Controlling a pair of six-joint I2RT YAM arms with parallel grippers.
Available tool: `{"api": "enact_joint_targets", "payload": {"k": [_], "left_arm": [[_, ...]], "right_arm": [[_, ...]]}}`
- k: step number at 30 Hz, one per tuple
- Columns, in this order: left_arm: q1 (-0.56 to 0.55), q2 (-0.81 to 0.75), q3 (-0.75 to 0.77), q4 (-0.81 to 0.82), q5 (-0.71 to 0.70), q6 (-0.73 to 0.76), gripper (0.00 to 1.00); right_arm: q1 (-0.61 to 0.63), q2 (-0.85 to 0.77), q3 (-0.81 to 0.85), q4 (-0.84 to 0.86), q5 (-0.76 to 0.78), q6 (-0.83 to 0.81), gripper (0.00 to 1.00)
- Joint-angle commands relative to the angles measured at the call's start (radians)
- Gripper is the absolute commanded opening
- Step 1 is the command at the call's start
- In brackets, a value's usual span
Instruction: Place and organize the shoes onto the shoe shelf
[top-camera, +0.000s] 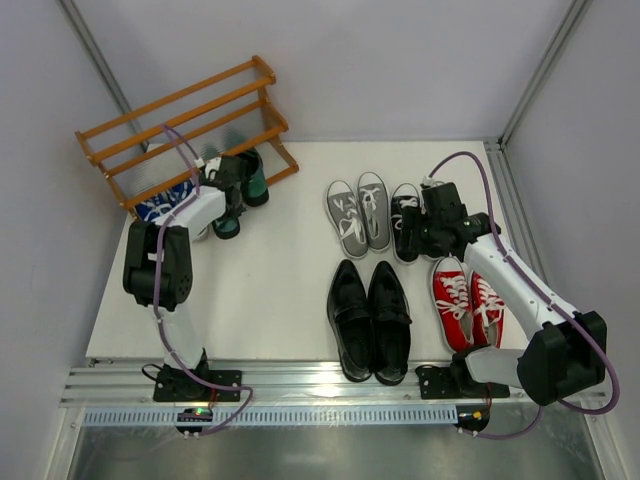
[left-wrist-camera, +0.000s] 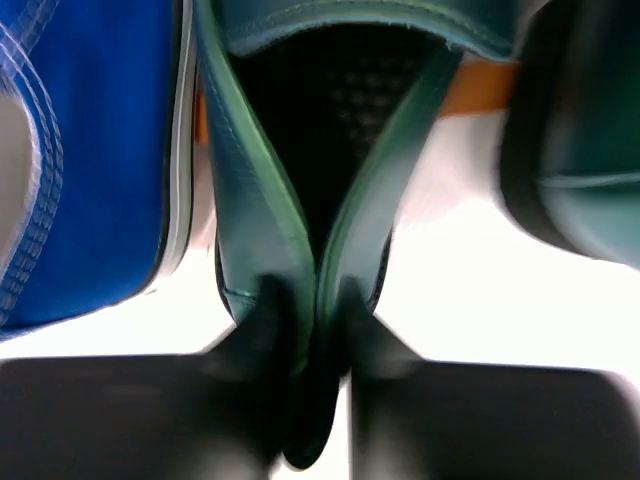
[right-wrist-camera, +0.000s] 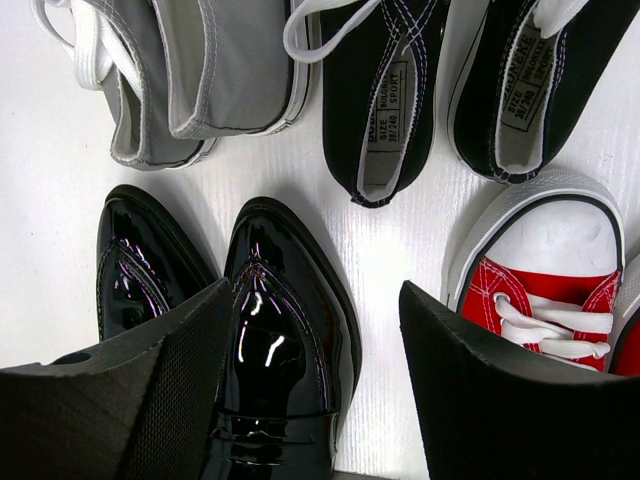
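The orange-brown shoe shelf (top-camera: 185, 125) stands at the back left. The blue sneakers (top-camera: 165, 200) sit at its foot, with the dark green loafers (top-camera: 252, 175) beside them. My left gripper (top-camera: 232, 198) is shut on the heel rim of one green loafer (left-wrist-camera: 300, 150), pinching it flat; the other green loafer (left-wrist-camera: 580, 150) and a blue sneaker (left-wrist-camera: 90, 150) flank it. My right gripper (top-camera: 425, 225) is open and empty above the black-and-white sneakers (top-camera: 405, 220). Grey sneakers (top-camera: 360, 213), black leather loafers (top-camera: 370, 318) and red sneakers (top-camera: 467, 303) lie on the table.
In the right wrist view my right gripper (right-wrist-camera: 315, 300) hangs over a black loafer (right-wrist-camera: 290, 320), with the grey sneaker (right-wrist-camera: 190, 70), black-and-white sneakers (right-wrist-camera: 380, 100) and a red sneaker (right-wrist-camera: 540, 290) around it. A shelf rail (left-wrist-camera: 480, 90) shows behind the held loafer.
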Motion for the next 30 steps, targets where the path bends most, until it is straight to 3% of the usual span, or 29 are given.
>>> {"api": "enact_joint_targets", "payload": {"k": [1,9,18,24,30], "left_arm": [[0.042,0.035,0.079,0.092,-0.030,0.041,0.00],[0.027,-0.035,0.113,0.153,-0.036,0.019,0.00],[0.027,-0.021,0.302,0.136,-0.068,0.047,0.00],[0.036,0.092,0.414,0.118,-0.080,0.130,0.00],[0.044,0.199,0.432,0.129,-0.043,0.168,0.00]], "right_arm": [[-0.004,-0.018,0.032,0.013,-0.005,-0.019,0.69],[-0.004,-0.013,0.040,0.006,0.002,-0.019,0.67],[-0.004,-0.007,0.046,-0.004,0.010,-0.022,0.66],[-0.004,-0.010,0.037,-0.004,0.015,-0.027,0.66],[-0.004,-0.019,0.022,-0.012,0.025,-0.033,0.66]]}}
